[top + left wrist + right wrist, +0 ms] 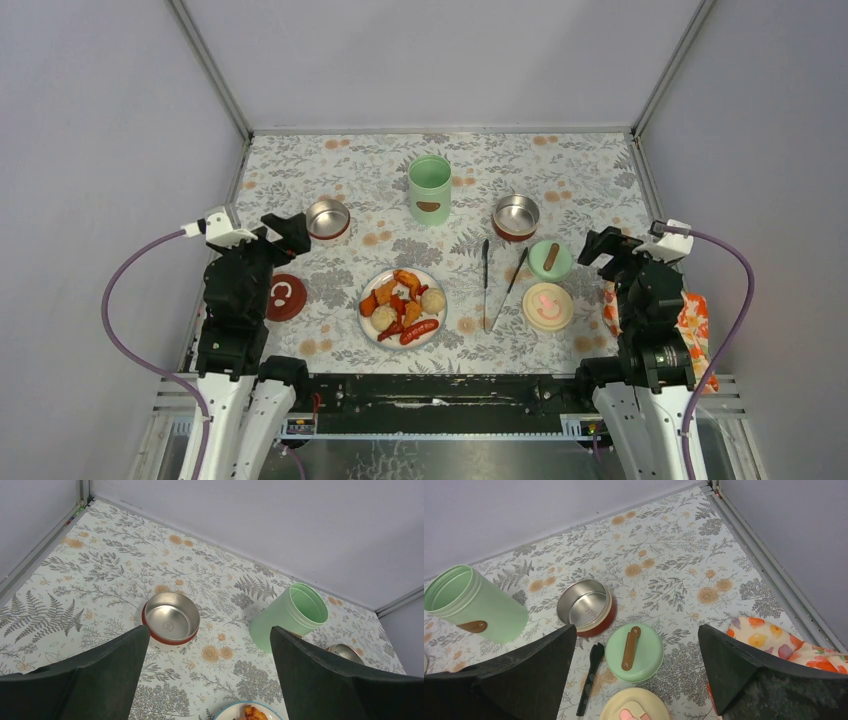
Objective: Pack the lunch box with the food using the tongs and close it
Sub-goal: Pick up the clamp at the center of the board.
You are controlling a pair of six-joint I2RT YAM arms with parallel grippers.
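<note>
Packing has not begun: the food (pixel 403 303) sits on the plate (pixel 442 315), the tongs (pixel 486 285) lie just right of it. The left gripper (pixel 288 232) and right gripper (pixel 600 243) gape wide, empty. Next move: probably reaching for the tongs

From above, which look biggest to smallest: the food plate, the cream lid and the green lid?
1. Round white plate
2. Round cream lid
3. Round mint-green lid with brown handle, only slightly smaller
</note>
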